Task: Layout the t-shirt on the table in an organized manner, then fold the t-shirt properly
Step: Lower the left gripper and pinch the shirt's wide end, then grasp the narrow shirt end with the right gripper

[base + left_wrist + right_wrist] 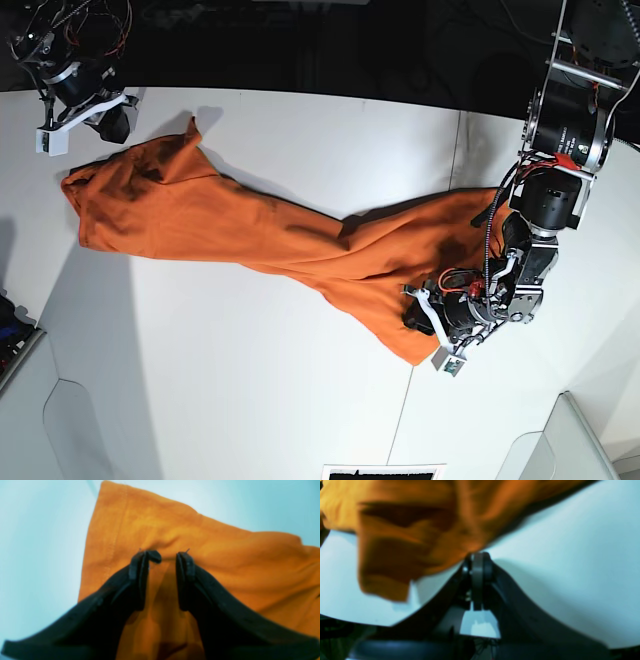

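base: t-shirt (pixel 250 235) stretched; right jaws shut and empty near its edge, left jaws spread over fabric.

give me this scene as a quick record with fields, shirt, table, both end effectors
shirt: orange t-shirt, stretched out in a long twisted band, not flat
table: white table, thin dark seam on one side
right end effector: shut and empty near one end of the t-shirt, up off the table
left end effector: jaws apart over the other end, cloth bunched between the tips
fold: not yet begun
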